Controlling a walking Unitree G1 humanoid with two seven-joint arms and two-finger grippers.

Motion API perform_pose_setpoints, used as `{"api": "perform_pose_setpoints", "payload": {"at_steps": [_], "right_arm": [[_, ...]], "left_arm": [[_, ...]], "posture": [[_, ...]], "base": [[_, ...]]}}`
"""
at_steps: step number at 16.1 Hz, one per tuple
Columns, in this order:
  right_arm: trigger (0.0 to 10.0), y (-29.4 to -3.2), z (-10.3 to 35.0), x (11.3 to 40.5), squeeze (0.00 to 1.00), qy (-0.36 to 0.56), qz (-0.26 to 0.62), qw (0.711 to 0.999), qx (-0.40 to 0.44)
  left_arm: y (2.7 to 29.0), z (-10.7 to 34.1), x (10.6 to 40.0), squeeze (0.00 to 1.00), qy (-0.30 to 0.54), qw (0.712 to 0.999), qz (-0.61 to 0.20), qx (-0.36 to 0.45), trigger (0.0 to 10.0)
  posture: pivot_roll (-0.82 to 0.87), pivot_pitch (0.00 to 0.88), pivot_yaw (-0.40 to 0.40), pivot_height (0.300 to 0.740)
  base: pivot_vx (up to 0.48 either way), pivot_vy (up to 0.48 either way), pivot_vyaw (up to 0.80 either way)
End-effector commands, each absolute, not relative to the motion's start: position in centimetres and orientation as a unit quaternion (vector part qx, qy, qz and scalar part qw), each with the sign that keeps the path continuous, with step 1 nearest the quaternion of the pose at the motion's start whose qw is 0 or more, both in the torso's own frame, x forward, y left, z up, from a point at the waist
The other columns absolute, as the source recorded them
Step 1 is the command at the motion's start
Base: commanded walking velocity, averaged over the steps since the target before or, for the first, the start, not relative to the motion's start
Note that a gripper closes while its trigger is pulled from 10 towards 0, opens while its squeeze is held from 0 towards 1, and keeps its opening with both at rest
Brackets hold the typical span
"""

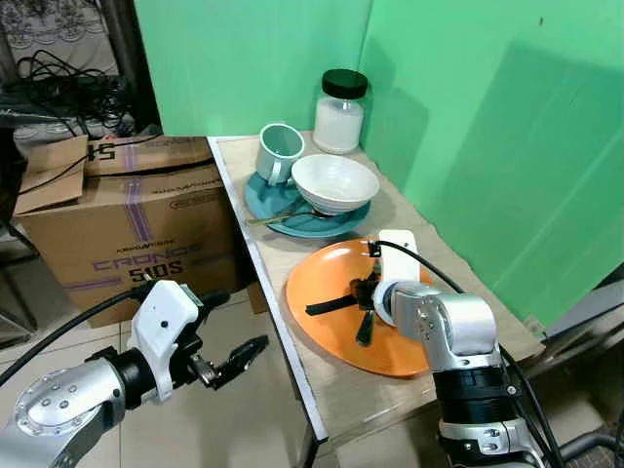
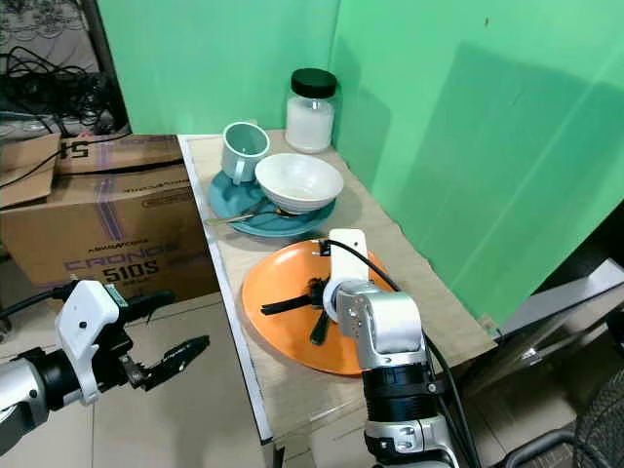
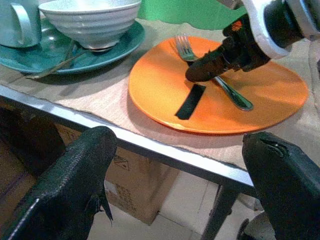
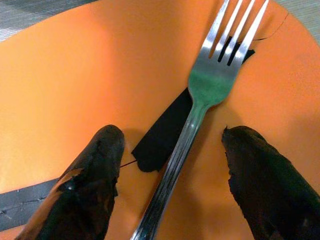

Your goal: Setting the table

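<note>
A narrow wooden table (image 1: 336, 390) stands in a green-walled corner, with a cardboard box (image 1: 127, 229) on the tiled floor beside it. On the table's orange plate (image 1: 322, 307) lies a fork (image 4: 200, 107), the right gripper (image 4: 172, 185) spread wide astride its handle. Behind the plate a white bowl (image 1: 334, 182) and teal mug (image 1: 279, 151) share a teal plate (image 1: 263, 200); the left gripper (image 1: 219, 336) hangs open beside the table edge

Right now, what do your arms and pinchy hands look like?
Both arms are shiny silver metal with round joints and black bands. The left gripper has a white blocky wrist, two long black fingers and a black cable trailing behind. The right gripper has the same black fingers, a white wrist piece and a thin black cable looping over it. The finger pads look scuffed.
</note>
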State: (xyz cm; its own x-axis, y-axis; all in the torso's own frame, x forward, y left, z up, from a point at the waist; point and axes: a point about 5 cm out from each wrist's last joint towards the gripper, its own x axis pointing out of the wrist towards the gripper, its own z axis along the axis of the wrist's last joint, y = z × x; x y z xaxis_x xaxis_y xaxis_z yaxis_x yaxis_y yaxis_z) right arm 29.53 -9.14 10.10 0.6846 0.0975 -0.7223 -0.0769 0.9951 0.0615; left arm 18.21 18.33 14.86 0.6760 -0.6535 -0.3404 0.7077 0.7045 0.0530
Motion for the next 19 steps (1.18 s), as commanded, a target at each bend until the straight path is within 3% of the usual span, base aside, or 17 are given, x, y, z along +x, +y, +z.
{"api": "perform_pose_setpoints", "payload": {"at_steps": [1,19], "right_arm": [[0.0,-9.62,9.50,29.40,0.00,0.416,0.036,0.908,0.015],[0.0,-9.17,10.19,29.94,0.00,0.399,0.058,0.914,0.046]], "left_arm": [[17.92,15.14,17.83,0.00,0.151,0.903,-0.393,0.088,10.0],[17.96,15.31,18.31,0.00,0.144,0.901,-0.399,0.092,10.0]], "posture": [[0.14,0.000,-0.070,0.740],[0.14,0.000,-0.063,0.740]], "base": [[0.000,0.000,0.00],[0.000,0.000,0.00]]}}
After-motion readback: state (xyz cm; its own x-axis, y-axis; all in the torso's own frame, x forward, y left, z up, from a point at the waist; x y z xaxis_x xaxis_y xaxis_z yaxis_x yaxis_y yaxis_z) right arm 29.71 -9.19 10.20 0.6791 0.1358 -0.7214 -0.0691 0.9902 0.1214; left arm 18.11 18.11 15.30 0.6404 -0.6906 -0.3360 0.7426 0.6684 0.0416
